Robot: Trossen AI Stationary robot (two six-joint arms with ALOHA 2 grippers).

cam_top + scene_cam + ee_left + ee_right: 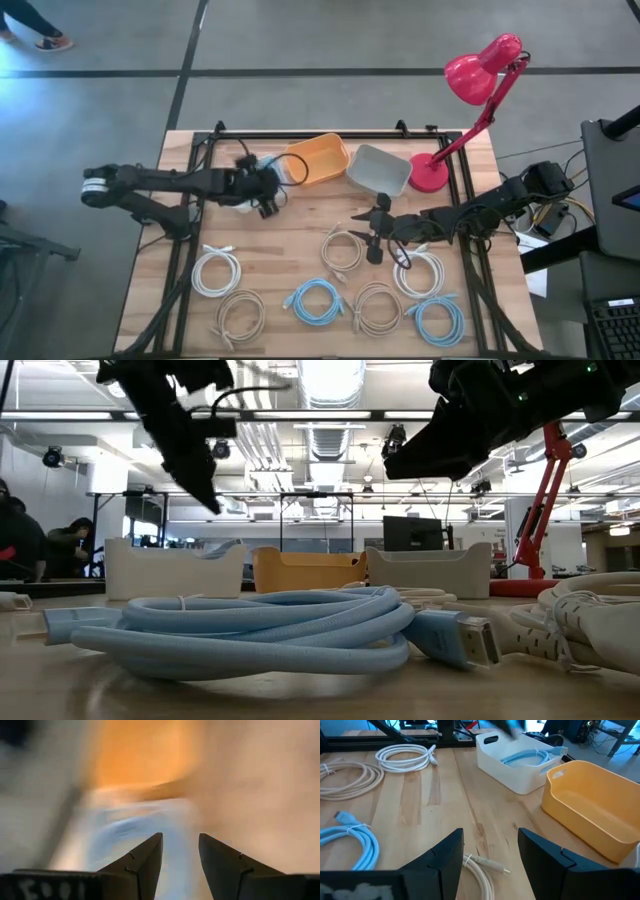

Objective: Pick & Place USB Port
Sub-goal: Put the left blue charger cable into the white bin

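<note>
The left pincer (268,205) hangs released over the white bin (520,767), where a blue cable (527,757) already lies, while the right pincer (377,240) waits open above the cables on the surface (280,250).

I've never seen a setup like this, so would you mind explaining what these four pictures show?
Two dark robot arms work at a wooden table. One picture looks straight down, one looks level across the tabletop, and two come from cameras on the wrists. The left tool hovers open over the white plastic bin, where a light blue coiled cable lies. The right tool waits open and empty above the loose cable coils. An orange bin, a grey bin and a pink desk lamp stand behind.
</note>
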